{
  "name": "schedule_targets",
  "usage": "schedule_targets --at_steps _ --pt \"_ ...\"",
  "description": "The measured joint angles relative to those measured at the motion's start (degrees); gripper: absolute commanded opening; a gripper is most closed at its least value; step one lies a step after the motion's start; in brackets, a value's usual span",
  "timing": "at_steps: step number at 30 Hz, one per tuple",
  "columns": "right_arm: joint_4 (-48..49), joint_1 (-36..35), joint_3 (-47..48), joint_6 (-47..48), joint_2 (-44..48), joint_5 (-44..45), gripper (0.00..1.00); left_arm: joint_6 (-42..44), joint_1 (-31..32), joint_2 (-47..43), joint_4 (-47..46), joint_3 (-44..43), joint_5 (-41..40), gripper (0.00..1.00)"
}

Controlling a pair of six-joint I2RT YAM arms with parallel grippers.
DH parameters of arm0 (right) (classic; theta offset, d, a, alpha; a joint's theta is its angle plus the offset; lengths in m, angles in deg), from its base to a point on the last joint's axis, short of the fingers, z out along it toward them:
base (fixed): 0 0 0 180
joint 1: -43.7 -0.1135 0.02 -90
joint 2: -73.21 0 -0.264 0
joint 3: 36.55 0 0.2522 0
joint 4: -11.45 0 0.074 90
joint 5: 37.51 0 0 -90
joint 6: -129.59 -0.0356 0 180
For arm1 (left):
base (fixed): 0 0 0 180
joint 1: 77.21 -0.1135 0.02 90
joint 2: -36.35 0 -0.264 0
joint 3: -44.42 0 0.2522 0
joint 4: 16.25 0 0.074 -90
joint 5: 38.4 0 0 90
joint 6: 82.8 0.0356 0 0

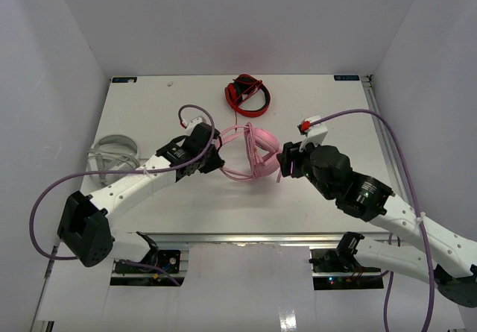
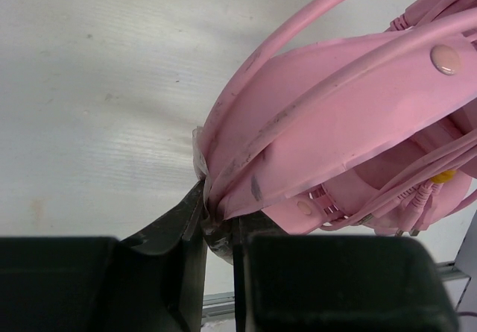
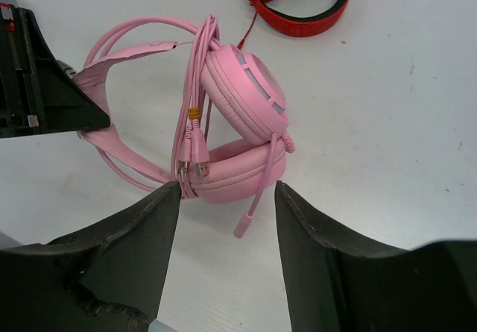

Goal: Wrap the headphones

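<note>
Left gripper (image 2: 218, 216): narrow, clamped on the curved end of the headband (image 2: 335, 116); the band's edge sits between the two dark fingers (image 2: 175, 231).
Right gripper (image 3: 227, 189): fingers (image 3: 153, 227) spread wide and gripping nothing, with a tip on either side of the lower ear cup (image 3: 235, 174); I cannot tell whether either tip touches it.
Microphone boom (image 3: 250, 216): a short pink stalk that juts from the lower ear cup into the gap between the right fingers.
Cable (image 3: 197, 71): thin and pink, running in a bundle of strands across the headband's open end, beside the cups; its plugs (image 3: 192, 160) hang bunched beside the lower cup, under a small yellow band.
Headphones (image 1: 252, 157): pale pink, near the middle of the table (image 1: 313, 97), between the two grippers; the cups are toward the right arm and the headband toward the left arm.
Red-and-black headphones (image 1: 247, 95): on the far part of the table, apart from the pink pair.
Grey-white headphones (image 1: 115, 153): at the table's left edge, beside the left arm.
</note>
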Motion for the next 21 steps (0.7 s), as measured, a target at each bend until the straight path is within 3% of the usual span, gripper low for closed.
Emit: schedule_targets --at_steps 14,21 --pt "-1.0 0.3 -2.4 -0.8 2.6 5.0 0.61 2.6 -0.4 11.1 -2.8 -9.1 2.4 0.00" --pt "-1.4 0.3 -2.9 -1.0 2.4 5.0 0.61 2.3 -8.5 11.7 -1.6 -11.1 3.8 0.00"
